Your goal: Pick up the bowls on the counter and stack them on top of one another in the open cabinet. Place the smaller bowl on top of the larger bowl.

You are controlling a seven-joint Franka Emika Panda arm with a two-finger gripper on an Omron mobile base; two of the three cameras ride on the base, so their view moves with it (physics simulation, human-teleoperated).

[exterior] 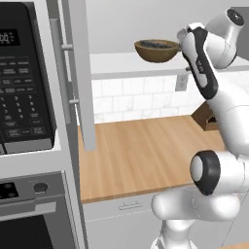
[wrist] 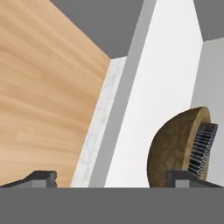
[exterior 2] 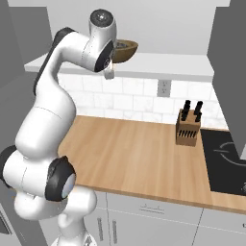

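Note:
The larger bowl (exterior: 156, 54) (exterior 2: 126, 53), brown and wooden, rests on the pale shelf (exterior: 116, 63) of the open cabinet. The smaller bowl (exterior: 156, 44) sits inside it, with its dark speckled inside showing above the wooden rim. In the hand view the larger bowl (wrist: 170, 148) lies against my right fingertip (wrist: 183, 177), and the grey smaller bowl (wrist: 202, 146) peeks out of its mouth. My gripper (wrist: 113, 178) is open with nothing between its fingers. In the left base view my hand hangs just right of the stacked bowls. The counter (exterior: 141, 151) (exterior 2: 139, 153) lies below.
The cabinet's grey door (exterior: 80, 73) stands open to the left of the shelf, next to a microwave (exterior: 22, 78) above an oven (exterior: 29, 214). A knife block (exterior 2: 187, 126) stands at the back of the counter, beside a black cooktop (exterior 2: 223, 158).

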